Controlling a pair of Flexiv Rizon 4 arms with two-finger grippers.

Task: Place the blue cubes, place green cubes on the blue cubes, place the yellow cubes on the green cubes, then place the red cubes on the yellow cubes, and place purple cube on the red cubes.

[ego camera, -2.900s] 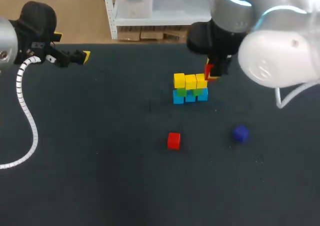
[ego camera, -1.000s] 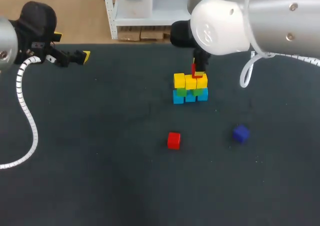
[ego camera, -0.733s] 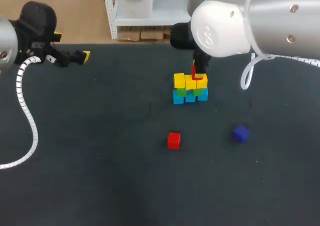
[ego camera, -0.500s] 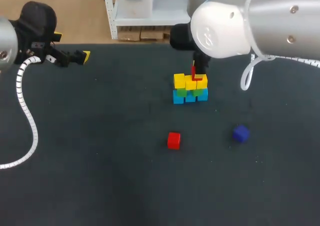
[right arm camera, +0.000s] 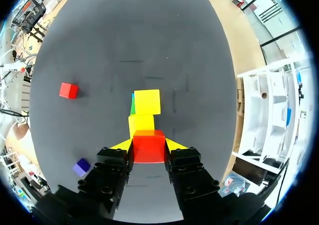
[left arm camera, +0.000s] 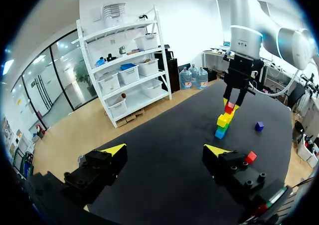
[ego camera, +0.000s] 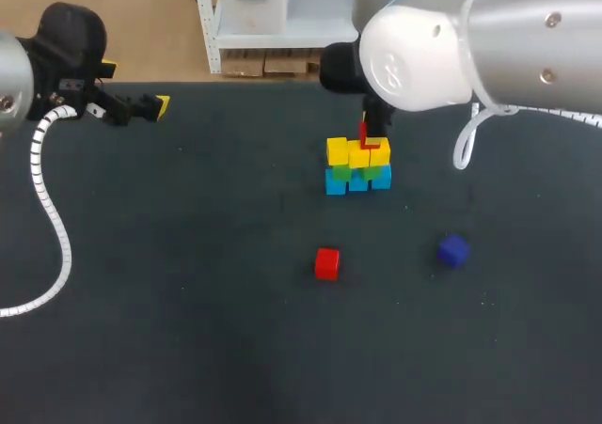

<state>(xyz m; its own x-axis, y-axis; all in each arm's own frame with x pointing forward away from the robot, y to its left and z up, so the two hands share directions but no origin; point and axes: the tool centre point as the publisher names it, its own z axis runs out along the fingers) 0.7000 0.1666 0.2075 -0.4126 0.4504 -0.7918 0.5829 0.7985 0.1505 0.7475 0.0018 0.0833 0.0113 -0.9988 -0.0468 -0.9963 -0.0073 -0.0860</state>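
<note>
Lying loose: red cube [ego camera: 326, 263], purple cube [ego camera: 453, 250]

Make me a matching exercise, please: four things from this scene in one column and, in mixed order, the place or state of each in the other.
1 left gripper
2 right gripper
3 blue cubes
4 purple cube

A bottom of the stack
B shut on a red cube
C open, empty
D alone on the table

Pairs: 1-C, 2-B, 3-A, 4-D
</note>
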